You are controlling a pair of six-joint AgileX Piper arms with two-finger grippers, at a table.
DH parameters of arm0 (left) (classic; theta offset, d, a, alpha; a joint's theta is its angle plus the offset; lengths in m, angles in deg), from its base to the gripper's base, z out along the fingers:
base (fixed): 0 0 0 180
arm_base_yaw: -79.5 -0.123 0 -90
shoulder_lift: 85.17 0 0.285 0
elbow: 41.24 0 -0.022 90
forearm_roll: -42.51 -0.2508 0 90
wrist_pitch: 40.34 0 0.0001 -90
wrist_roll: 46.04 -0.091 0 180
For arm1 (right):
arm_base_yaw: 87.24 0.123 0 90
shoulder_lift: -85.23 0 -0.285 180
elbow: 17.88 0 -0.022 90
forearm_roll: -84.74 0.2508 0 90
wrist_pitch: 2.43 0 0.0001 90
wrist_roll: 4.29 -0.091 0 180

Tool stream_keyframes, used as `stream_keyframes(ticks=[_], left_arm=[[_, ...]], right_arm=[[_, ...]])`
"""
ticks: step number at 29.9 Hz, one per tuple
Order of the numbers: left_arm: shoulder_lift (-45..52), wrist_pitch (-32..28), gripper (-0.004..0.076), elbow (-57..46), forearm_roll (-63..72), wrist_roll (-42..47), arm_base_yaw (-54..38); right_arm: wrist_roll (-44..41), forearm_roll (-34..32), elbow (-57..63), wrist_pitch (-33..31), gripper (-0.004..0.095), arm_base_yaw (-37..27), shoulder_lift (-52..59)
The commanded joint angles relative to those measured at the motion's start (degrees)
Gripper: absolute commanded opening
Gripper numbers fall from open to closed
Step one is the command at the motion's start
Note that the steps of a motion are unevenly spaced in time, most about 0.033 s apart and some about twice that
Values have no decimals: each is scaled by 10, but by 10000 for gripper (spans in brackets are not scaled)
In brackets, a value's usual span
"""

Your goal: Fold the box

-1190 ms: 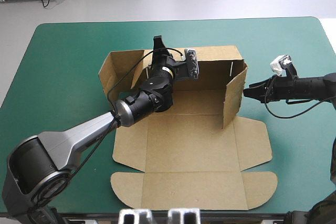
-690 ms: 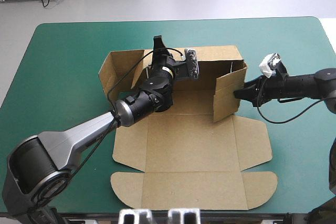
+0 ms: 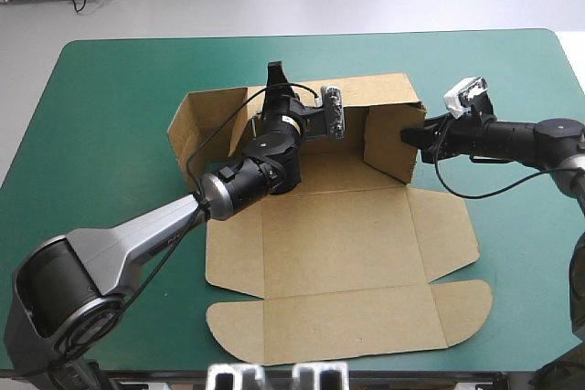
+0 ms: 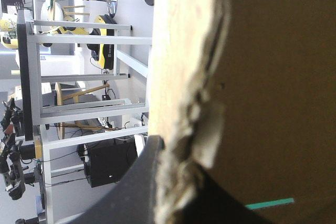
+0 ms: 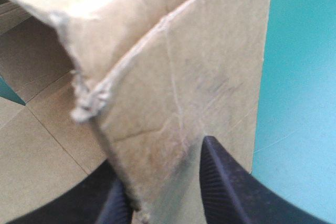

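Box (image 3: 338, 226) of brown board on the teal-green bench (image 3: 110, 89), around the middle and toward 12 o'clock, part-way to an open tray. Has the back wall (image 3: 384, 93) upright at 12 o'clock and the lid (image 3: 356, 317) flat toward 6 o'clock, flaps spread at 3 and 9. Grips the back wall's top edge with the left tool (image 3: 274, 79), clenched on the board, with black fingers (image 4: 139, 187) either side of the edge in the left wrist view. Judged a steadying hold, to stop that wall from falling during work on the other side. Reaches in from 3 o'clock with the right tool (image 3: 413, 137), still closing on the right side wall (image 3: 393, 143), one finger inside the panel and one outside in the right wrist view. Has that wall raised and angled inward toward 9 o'clock, close to the back wall's end, probably to square and tuck the corner. Shows the left side wall (image 3: 187, 130) at 9 o'clock up but splayed outward, touched by neither tool. Next, most likely: seating the right wall against the back wall, then the same at 9 o'clock. Risks, as a judgement: thin board buckling off its scored crease, or the whole sheet sliding on the cover under a sideways push.
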Motion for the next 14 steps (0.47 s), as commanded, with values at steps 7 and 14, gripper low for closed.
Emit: stream_keyframes(ticks=[7,14], left_arm=[[20,-31,-10,9,23,6,4],[19,-54,4,9,20,6,2]], right_arm=[[5,55,-16,38,-9,8,26],[-4,57,-16,31,-9,9,26]])
